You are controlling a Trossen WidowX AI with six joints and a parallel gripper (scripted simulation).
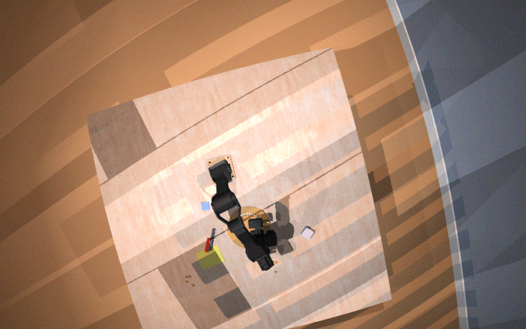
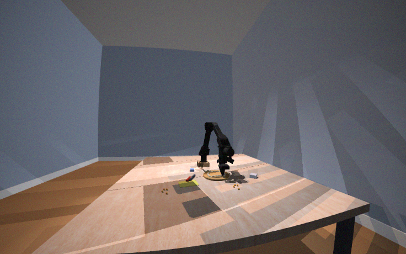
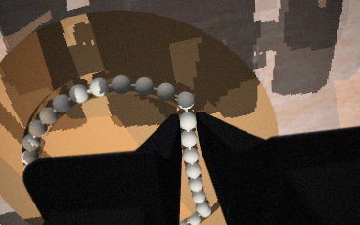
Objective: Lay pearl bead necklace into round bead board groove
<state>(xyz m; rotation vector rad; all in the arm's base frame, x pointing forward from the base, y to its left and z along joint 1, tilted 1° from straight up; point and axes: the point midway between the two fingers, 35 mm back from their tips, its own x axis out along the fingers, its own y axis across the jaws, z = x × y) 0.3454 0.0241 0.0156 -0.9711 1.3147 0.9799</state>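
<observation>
The pearl necklace (image 3: 144, 86) (image 1: 249, 213) lies on the round wooden bead board (image 3: 259, 114) (image 1: 234, 241) (image 2: 207, 177). In the wrist view its far and left beads curve along or close beside the groove. Its right stretch runs nearly straight inward from the curve, between my fingers, then bends left at the bottom. My gripper (image 3: 187, 120) (image 2: 223, 174) is low over the board, shut on a pearl of this stretch. The fingers hide the near left part of the necklace. The arm covers part of the board in the top view.
A yellow pad (image 1: 209, 258) (image 2: 188, 184) lies beside the board, with a red piece (image 1: 207, 244) and a dark blue piece (image 1: 212, 236) at its edge. A blue block (image 1: 204, 206) (image 2: 192, 170) and a pale block (image 1: 307, 232) (image 2: 253, 175) stand on either side. Several small amber beads lie in two groups.
</observation>
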